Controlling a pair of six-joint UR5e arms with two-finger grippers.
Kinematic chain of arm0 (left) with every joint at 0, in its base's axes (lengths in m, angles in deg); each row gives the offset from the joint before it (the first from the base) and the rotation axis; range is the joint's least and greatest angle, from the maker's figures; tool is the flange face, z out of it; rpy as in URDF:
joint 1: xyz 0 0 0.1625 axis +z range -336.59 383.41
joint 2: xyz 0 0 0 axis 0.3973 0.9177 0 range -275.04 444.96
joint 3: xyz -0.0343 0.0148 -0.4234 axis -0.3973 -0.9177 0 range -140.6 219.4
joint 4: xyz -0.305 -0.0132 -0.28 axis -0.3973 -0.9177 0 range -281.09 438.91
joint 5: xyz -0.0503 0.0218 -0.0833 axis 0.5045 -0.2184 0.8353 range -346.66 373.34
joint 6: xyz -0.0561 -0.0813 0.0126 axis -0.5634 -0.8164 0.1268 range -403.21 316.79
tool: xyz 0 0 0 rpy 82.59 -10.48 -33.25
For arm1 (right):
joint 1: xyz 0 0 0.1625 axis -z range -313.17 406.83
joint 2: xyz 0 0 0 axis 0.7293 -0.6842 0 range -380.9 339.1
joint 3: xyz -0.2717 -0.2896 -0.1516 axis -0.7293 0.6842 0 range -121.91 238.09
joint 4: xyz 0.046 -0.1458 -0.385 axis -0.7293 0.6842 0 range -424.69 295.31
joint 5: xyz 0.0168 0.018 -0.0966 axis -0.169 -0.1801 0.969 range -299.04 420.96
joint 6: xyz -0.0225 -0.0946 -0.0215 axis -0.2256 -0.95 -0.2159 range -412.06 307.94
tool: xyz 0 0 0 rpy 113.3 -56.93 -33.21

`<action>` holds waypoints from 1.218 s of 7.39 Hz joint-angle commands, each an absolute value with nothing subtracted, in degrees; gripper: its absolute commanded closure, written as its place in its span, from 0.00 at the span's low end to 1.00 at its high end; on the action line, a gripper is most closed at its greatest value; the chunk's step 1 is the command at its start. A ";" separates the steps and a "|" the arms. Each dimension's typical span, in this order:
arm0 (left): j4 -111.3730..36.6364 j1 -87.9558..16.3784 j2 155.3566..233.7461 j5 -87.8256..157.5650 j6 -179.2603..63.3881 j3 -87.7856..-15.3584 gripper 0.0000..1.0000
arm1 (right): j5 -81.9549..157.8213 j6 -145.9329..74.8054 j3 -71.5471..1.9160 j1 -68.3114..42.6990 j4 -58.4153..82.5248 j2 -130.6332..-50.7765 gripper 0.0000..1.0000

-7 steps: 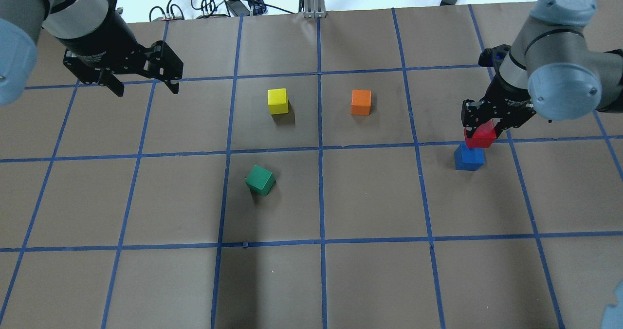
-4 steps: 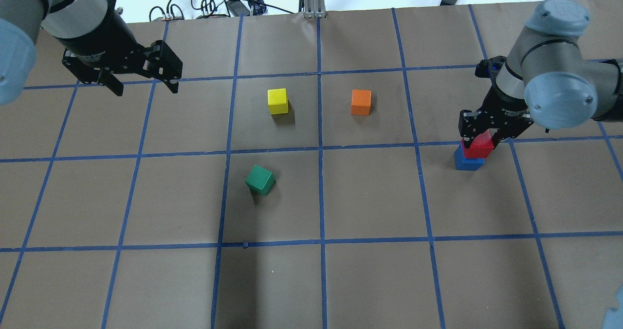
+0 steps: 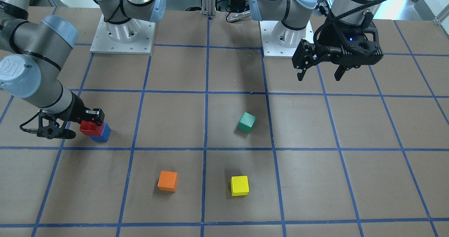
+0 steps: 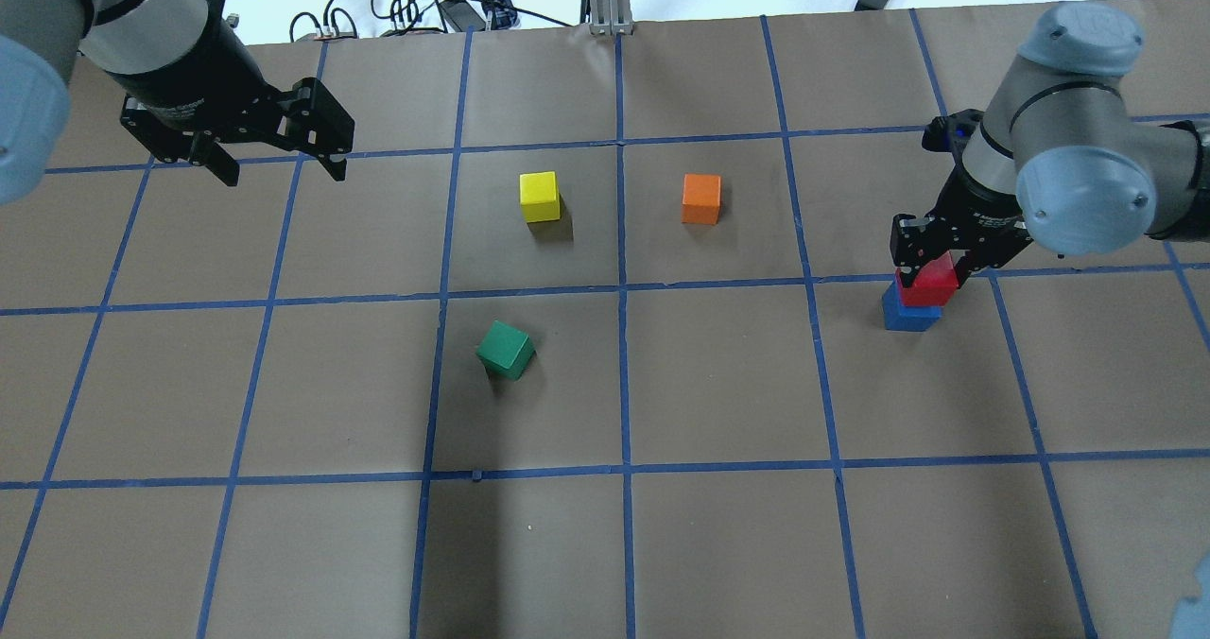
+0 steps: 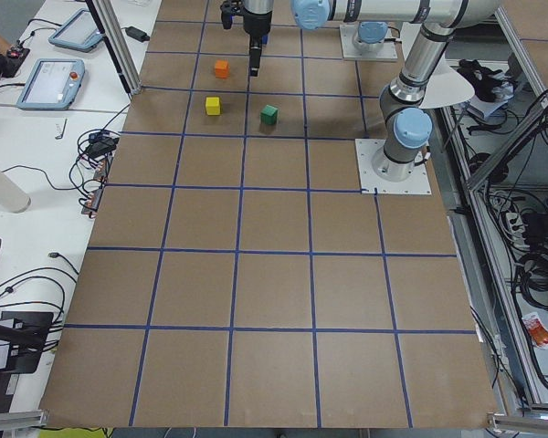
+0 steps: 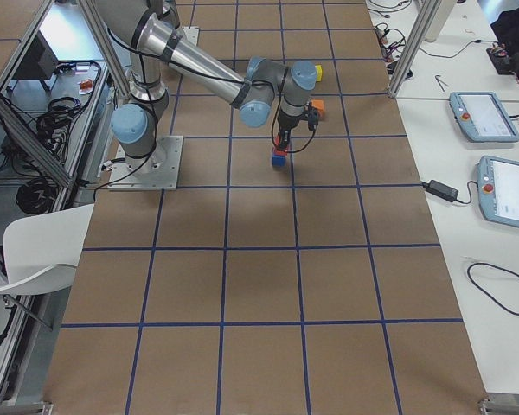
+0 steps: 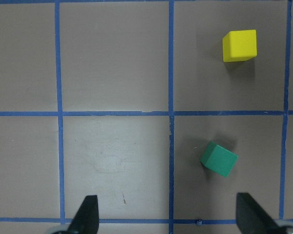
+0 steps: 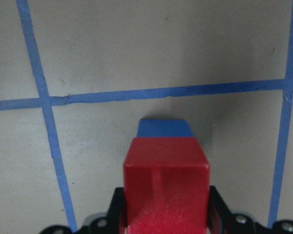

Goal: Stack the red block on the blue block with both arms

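The red block (image 4: 928, 284) sits between the fingers of my right gripper (image 4: 932, 267), which is shut on it. It rests on or just above the blue block (image 4: 910, 317), a little off-centre, at the table's right. In the front view the red block (image 3: 89, 127) overlaps the blue block (image 3: 102, 134). The right wrist view shows the red block (image 8: 166, 185) held, with the blue block's (image 8: 165, 128) far edge showing beyond it. My left gripper (image 4: 284, 172) is open and empty, raised over the far left; it also shows in the front view (image 3: 320, 76).
A yellow cube (image 4: 539, 195) and an orange cube (image 4: 700, 198) stand mid-table on the side away from me. A green cube (image 4: 505, 349), turned at an angle, lies nearer to me. The left wrist view shows the green cube (image 7: 219, 158) and the yellow cube (image 7: 239, 45) below.
My right gripper has barely moved, still holding the red block over the blue block. The left arm has not moved.
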State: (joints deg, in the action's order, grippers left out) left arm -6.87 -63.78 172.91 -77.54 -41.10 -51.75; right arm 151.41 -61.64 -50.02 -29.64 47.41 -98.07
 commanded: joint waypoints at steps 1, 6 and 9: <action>-6.87 -63.78 172.94 -77.54 -41.10 -51.75 0.00 | 151.57 -61.64 -50.01 -29.64 47.28 -98.07 0.33; -6.78 -63.78 173.02 -77.54 -41.10 -51.48 0.00 | 151.75 -61.64 -47.92 -29.64 45.62 -99.20 0.00; -6.87 -63.78 173.02 -77.54 -41.10 -51.74 0.00 | 151.57 -60.69 -31.71 -30.08 24.68 -101.14 0.00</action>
